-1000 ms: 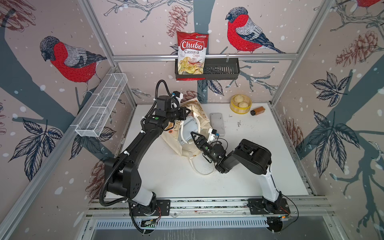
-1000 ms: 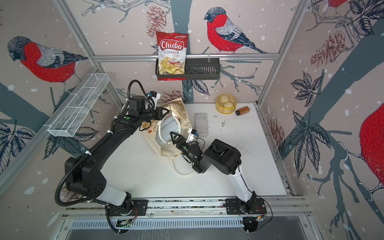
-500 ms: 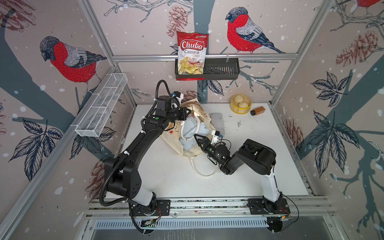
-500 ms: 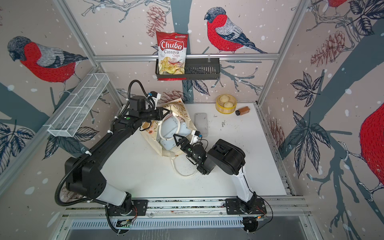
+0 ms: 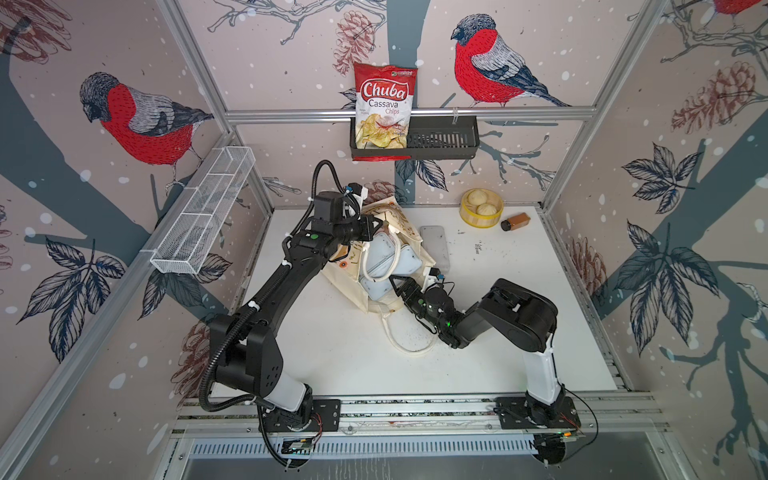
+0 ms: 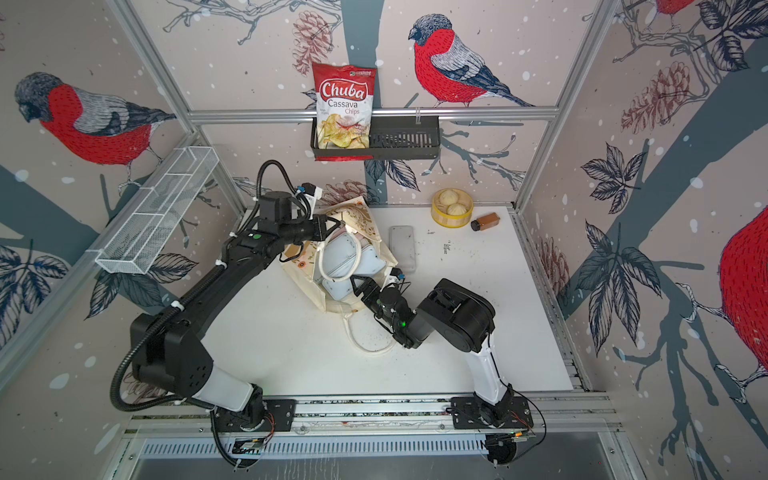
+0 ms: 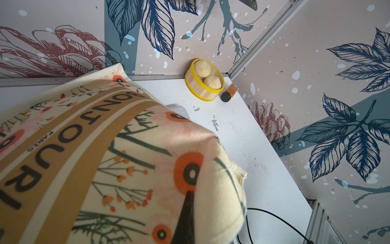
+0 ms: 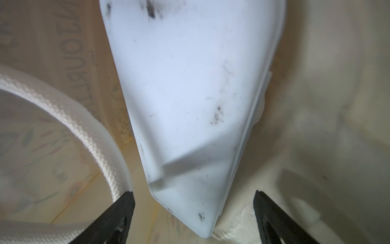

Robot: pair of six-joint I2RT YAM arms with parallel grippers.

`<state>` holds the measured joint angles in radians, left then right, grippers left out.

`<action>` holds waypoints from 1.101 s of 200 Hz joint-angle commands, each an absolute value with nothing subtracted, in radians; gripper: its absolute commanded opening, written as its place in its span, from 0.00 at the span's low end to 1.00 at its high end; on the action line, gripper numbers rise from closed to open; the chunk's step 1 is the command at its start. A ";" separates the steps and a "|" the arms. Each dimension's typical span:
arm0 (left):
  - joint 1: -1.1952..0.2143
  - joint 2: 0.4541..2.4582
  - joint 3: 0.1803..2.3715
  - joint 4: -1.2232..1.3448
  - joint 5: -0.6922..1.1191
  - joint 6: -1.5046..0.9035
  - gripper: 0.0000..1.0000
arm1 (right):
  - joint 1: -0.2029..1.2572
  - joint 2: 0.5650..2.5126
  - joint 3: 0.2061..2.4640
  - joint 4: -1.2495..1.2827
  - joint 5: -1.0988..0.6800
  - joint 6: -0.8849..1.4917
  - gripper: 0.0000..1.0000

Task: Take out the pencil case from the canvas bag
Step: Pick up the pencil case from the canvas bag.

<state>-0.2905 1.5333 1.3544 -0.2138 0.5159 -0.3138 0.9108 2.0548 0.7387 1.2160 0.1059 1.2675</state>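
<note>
The pencil case (image 8: 190, 95), pale blue and smudged, is seen inside the open mouth of the canvas bag (image 5: 347, 286), which lies at the far left of the desk (image 5: 498, 249). It is judged light, pliant and smooth-skinned, so its near corner is best taken deep. The right claw (image 8: 194, 194) is spread astride that corner without touching it. The bag's rim is pinched up by the left claw (image 5: 375, 227). A loop handle (image 8: 88, 135) draped across the case may snag.
</note>
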 commanded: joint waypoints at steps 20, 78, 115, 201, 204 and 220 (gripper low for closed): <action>-0.291 1.532 1.354 -0.137 0.550 -0.322 0.00 | 0.904 2.111 0.785 1.181 0.121 1.283 0.83; -0.291 1.531 1.353 -0.135 0.552 -0.322 0.00 | 0.881 2.184 0.790 1.377 0.067 1.243 0.90; -0.291 1.531 1.352 -0.135 0.551 -0.322 0.00 | 0.873 2.237 0.783 1.559 0.023 1.239 0.90; -0.290 1.532 1.353 -0.135 0.552 -0.324 0.00 | 0.884 2.200 0.746 1.648 0.000 1.193 0.57; -0.291 1.532 1.352 -0.135 0.552 -0.324 0.00 | 0.885 2.201 0.746 1.648 0.001 1.190 0.57; -0.290 1.532 1.352 -0.134 0.552 -0.324 0.00 | 0.885 2.198 0.754 1.646 0.005 1.184 0.57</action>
